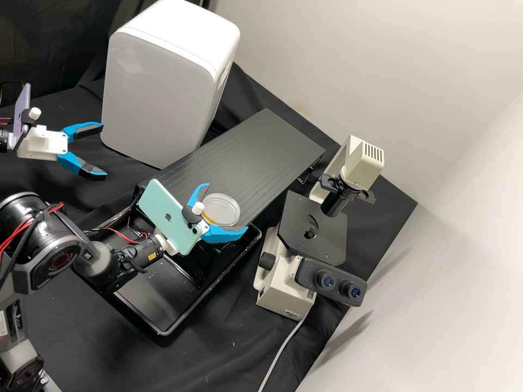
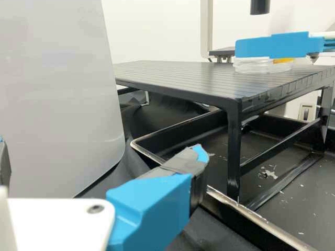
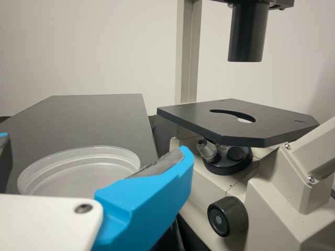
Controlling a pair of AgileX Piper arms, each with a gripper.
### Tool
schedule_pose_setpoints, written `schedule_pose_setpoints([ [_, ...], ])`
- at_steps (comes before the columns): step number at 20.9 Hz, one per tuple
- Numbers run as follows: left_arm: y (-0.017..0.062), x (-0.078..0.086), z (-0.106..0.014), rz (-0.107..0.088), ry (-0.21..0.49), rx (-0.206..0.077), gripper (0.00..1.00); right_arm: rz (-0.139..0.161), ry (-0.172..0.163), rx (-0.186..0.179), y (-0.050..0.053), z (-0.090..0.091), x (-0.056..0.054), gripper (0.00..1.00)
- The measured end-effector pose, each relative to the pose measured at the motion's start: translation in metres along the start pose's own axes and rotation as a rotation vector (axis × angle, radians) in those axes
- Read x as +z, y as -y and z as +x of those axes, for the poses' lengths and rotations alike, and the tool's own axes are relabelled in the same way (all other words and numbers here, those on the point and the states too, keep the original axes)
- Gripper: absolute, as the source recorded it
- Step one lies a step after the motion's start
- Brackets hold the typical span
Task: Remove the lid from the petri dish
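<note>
High view: right gripper bracketing the dish at the rack's corner

The petri dish (image 1: 222, 206) is sitting on the black slatted rack (image 1: 256, 147), at the rack's near corner on the side facing the microscope (image 1: 305, 261). Its lid (image 3: 78, 167) is looking to be in place on the base. The right gripper (image 1: 226, 209) is lying over the rack's near edge with its blue fingers spread, one on each side of the round rim, so the dish is lying straight ahead between them. Whether the pads are touching the plastic I cannot tell.

Being round, the dish is offering no long axis, so any two opposite points on the rim are serving equally well. The left gripper (image 1: 102, 151) is hanging well apart, off the rack's far side beside the white box (image 1: 163, 81), its fingers also spread and holding nothing. The right arm is plainly the nearer one. By my judgement, the next move is calling for a squeeze high on the lid's wall alone, since catching the base too would be lifting the whole dish.
</note>
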Motion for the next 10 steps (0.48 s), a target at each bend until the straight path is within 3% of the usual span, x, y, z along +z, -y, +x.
schedule_pose_setpoints([
  [6, 0.0, 0.0, 0.0, 0.0, 0.0, 0.0, 1.0, -0.003, -0.002, -0.003, 0.0017, -0.0002, -0.0016, 1.0],
  [10, 0.0, 0.0, 0.0, 0.0, 0.0, 0.0, 1.0, -0.032, 0.014, -0.014, 0.0051, 0.0025, -0.0008, 1.0],
])
